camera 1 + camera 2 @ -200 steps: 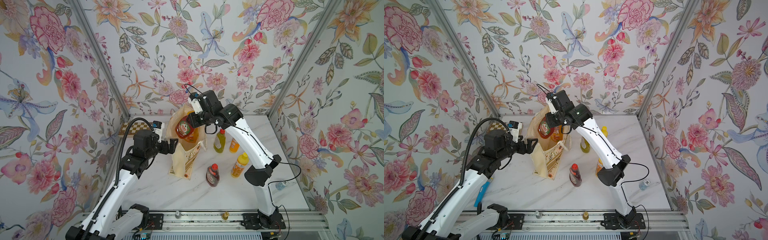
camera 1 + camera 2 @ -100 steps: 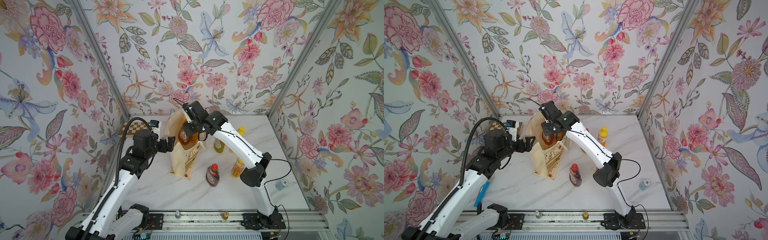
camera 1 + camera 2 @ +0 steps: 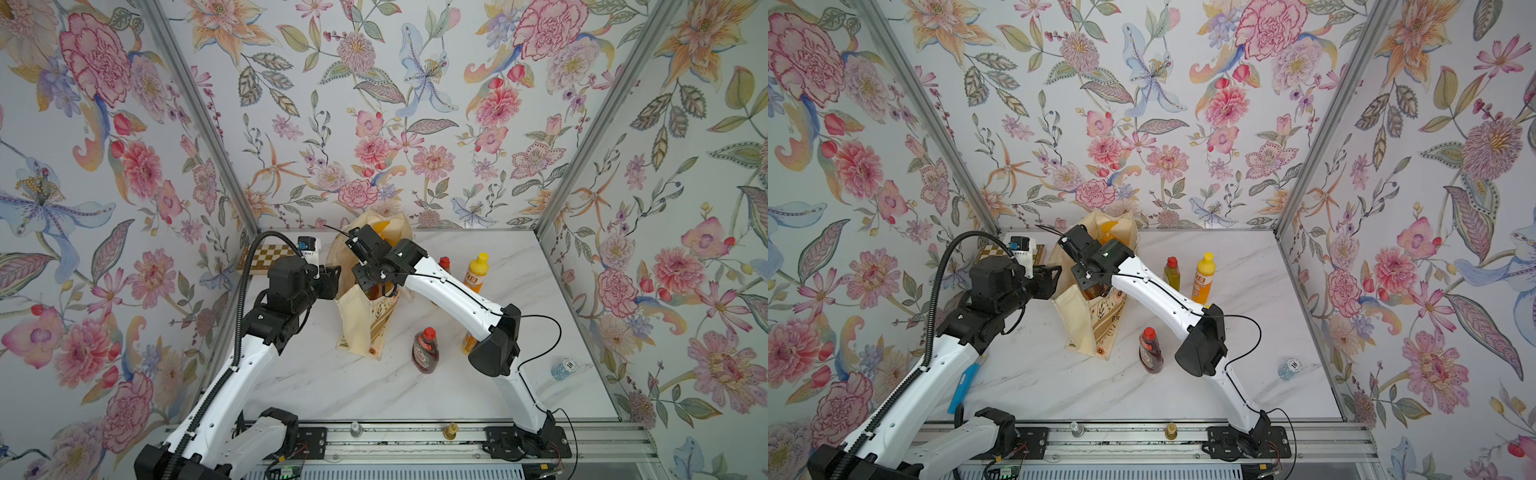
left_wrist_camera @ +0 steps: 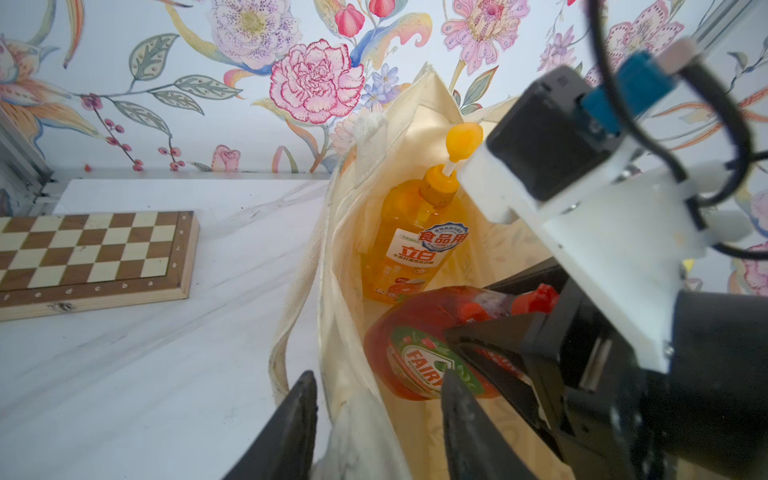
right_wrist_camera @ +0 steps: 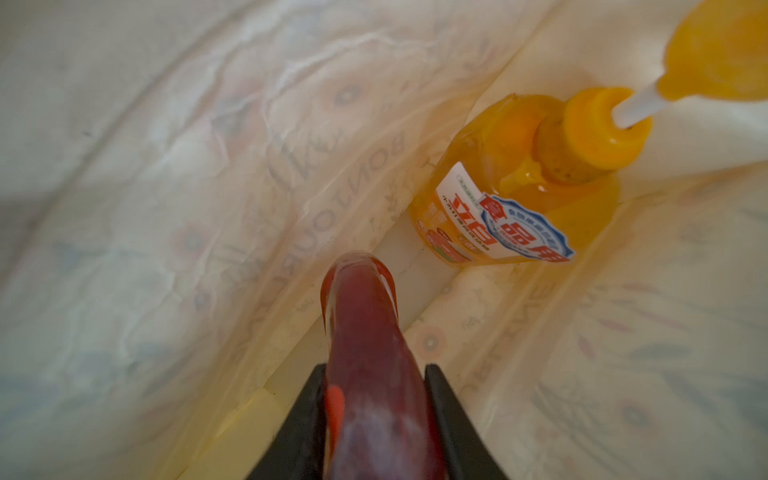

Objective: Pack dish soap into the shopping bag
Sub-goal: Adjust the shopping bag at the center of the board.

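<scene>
R gripper (image 5: 374, 368) clamps dark-red, red-capped Fairy bottle (image 4: 415, 328) inside cream tote (image 4: 343, 249); L gripper (image 4: 378, 376) straddles rim, grip unclear.

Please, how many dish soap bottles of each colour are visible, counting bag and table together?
Orange plastic bottles: 3 (pump bottle in cream canvas bag, yellow-capped bottle on marble table, another half hidden behind right arm)
Dark-red plastic bottles: 2 (one held in bag, one on table)
Olive-green plastic bottle: 1
Total: 6
</scene>
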You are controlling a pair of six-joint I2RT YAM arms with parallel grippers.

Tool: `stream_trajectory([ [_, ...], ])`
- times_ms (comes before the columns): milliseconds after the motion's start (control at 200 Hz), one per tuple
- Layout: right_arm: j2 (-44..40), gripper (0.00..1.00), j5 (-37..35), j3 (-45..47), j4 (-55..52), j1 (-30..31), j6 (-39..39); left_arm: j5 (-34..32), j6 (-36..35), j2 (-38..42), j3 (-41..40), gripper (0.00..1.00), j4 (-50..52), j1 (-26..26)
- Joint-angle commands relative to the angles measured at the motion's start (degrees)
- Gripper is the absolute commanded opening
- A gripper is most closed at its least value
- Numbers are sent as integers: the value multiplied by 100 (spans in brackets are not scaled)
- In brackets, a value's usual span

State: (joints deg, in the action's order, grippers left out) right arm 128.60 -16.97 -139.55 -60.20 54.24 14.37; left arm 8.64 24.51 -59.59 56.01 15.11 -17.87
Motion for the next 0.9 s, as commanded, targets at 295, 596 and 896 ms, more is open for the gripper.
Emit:
stream_trajectory([
  [295,-194,0,-193,211,476,-323,209,-170,-60,285,-976,22,-998,-37],
  [596,-277,0,-366,480,484,-477,311,-328,-6,733,-1591,5,-1406,-37],
  [896,-197,0,-263,279,492,-658,342,-239,-78,825,-1230,5,-1244,-40],
])
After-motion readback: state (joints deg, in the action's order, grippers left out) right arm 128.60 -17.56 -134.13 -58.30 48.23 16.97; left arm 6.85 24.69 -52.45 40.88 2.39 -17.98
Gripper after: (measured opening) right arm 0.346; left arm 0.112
